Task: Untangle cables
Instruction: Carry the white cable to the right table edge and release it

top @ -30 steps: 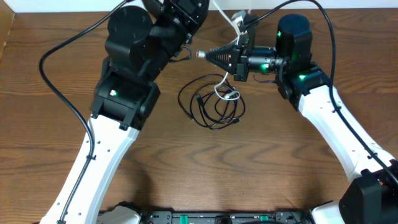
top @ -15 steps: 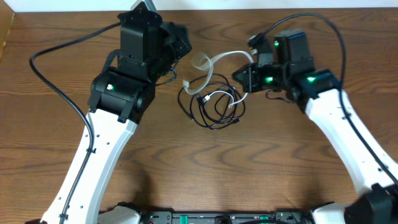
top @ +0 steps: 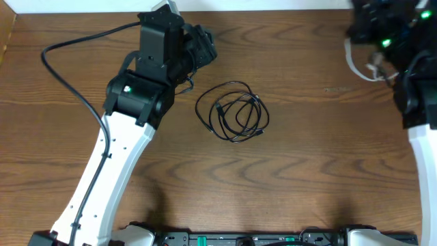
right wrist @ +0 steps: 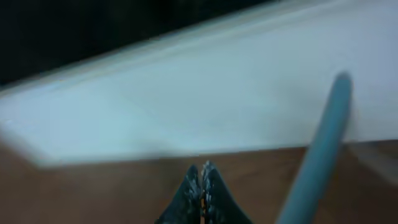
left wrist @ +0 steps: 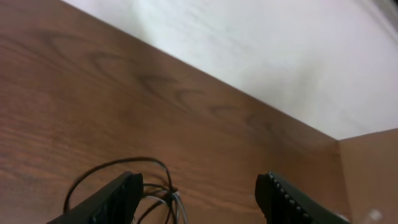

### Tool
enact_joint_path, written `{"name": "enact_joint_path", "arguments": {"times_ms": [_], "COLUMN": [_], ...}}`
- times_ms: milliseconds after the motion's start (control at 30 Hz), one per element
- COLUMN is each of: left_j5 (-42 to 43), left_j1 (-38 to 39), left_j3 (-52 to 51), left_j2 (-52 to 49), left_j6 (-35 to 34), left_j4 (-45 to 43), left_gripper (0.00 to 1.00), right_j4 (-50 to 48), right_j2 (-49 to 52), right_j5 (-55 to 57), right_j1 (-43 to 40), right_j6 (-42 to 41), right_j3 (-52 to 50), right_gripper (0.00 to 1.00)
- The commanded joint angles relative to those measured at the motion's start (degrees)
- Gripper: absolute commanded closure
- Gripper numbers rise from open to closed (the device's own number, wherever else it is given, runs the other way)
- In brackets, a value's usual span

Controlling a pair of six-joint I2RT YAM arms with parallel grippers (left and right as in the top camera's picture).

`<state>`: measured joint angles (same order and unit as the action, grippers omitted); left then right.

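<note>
The black cable (top: 232, 113) lies alone in a loose coil at mid-table. My left gripper (top: 201, 51) hovers just to its upper left. In the left wrist view, the left gripper (left wrist: 199, 193) is open and holds nothing, and strands of the black cable (left wrist: 155, 185) lie on the wood by its left finger (left wrist: 115, 199). The white cable (top: 355, 63) hangs at the far right corner, from my right arm (top: 416, 96). In the right wrist view, the right gripper (right wrist: 202, 174) is shut, and a blurred pale strand of the white cable (right wrist: 320, 143) runs past it.
The wooden table (top: 307, 164) ends at a white wall (left wrist: 280, 56) along the back. A thick black arm wire (top: 65, 78) arcs over the table's left side. A raised wooden edge (top: 7, 41) stands at the far left.
The right gripper has pulled the white cable out of the black coil and swung it away to the far right corner. The left gripper has opened and let go. The black coil stays put.
</note>
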<state>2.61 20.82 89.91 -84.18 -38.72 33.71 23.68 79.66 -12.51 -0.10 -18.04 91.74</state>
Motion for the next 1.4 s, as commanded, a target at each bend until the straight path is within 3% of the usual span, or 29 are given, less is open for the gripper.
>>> {"name": "enact_joint_path", "arguments": {"times_ms": [0, 267, 467, 567, 700, 733, 767, 800, 867, 1000, 1167, 1367], "left_j5": [-0.7, -0.7, -0.7, -0.7, -0.7, -0.7, -0.7, -0.7, -0.5, -0.5, -0.5, -0.5], "left_j1": [-0.2, -0.2, -0.1, -0.1, -0.1, -0.1, -0.1, -0.1, -0.1, -0.1, -0.1, -0.1], "left_j3": [0.2, 0.2, 0.2, -0.1, -0.7, -0.7, -0.7, -0.7, -0.7, -0.7, -0.7, -0.7], "left_j2": [-1.7, -3.6, -3.6, -3.6, -4.1, -4.5, -4.7, -4.9, -5.3, -5.5, -5.5, -5.5], "left_j6": [1.0, 0.3, 0.3, 0.4, 1.3, 2.0, 2.6, 2.8, 2.8, 2.7, 2.8, 3.0], "left_j4": [0.1, 0.1, 0.1, 0.3, 0.3, 0.4, 0.4, 0.5, 0.6, 1.2, 1.9, 2.7], "left_gripper": [0.36, 0.36, 0.37, 0.37, 0.43, 0.43, 0.43, 0.43, 0.43, 0.43, 0.43, 0.43], "right_j4": [-3.8, -24.6, -34.3, -37.8, -37.3, -36.2, -34.9, -33.7, -29.4, -17.7, 0.8, 18.8], "right_j2": [1.9, 14.3, 26.9, 33.2, 39.7, 40.8, 41.7, 42.4, 42.8, 42.2, 40.4, 36.6], "right_j5": [10.5, 14.9, 21.6, 23.8, 24.6, 24.1, 23.2, 22.1, 18.9, 16.0, 15.2, 1.7], "right_j1": [-6.7, -16.4, -20.5, -21.6, -21.8, -21.8, -21.8, -21.7, -21.7, -21.6, -21.6, -21.6], "right_j6": [-0.7, -0.7, 0.0, -1.8, -1.7, -1.7, -1.7, -1.7, -1.7, -2.3, -10.5, -10.9], "right_j3": [0.3, 0.3, 0.3, 0.3, 0.3, 0.3, 0.3, 0.3, 0.3, 0.3, 0.3, 0.3], "right_gripper": [0.99, 0.99, 0.99, 0.87, 0.79, 0.70, 0.54, 0.30, 0.01, 0.01, 0.01, 0.01]}}
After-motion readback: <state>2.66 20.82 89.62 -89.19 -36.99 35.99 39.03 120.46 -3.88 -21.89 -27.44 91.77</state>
